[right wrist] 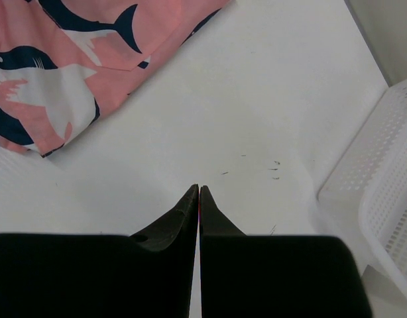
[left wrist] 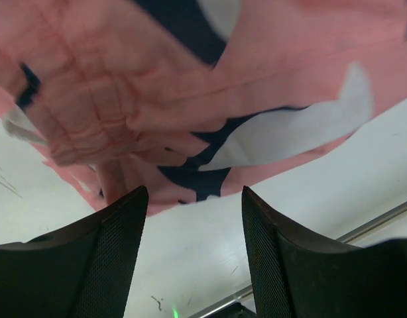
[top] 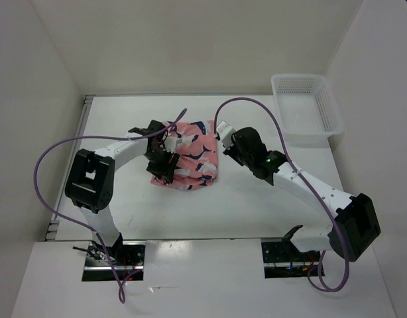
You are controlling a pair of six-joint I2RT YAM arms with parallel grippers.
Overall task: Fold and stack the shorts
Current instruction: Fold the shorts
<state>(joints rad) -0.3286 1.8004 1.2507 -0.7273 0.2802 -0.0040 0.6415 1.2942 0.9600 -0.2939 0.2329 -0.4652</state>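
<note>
Shorts [top: 188, 156] lie at mid-table in a rumpled heap, with layers overlapping and seams puckered. No clean fold is showing.

Left gripper [left wrist: 193, 199] is low at the heap's left edge. Its jaws are parted to a middling width and the cloth's edge and bare table [left wrist: 210, 258] show between them. The cloth's hem lies just between the fingertips. The low, edge-on approach looks meant to slide one finger under a layer and pinch it for lifting or flattening.

Right gripper [right wrist: 199, 189] has its jaws pressed together and holds nothing. It points at open table just beside the shorts' right edge, clear of the cloth, with the white mesh basket [right wrist: 382, 172] off to its far side. It is probably parked there so that it won't drag fabric while the left arm works.

Judgement: the task is at an early stage, since the garment needs spreading before any fold. The risk is a pinch that takes several layers at once.
</note>
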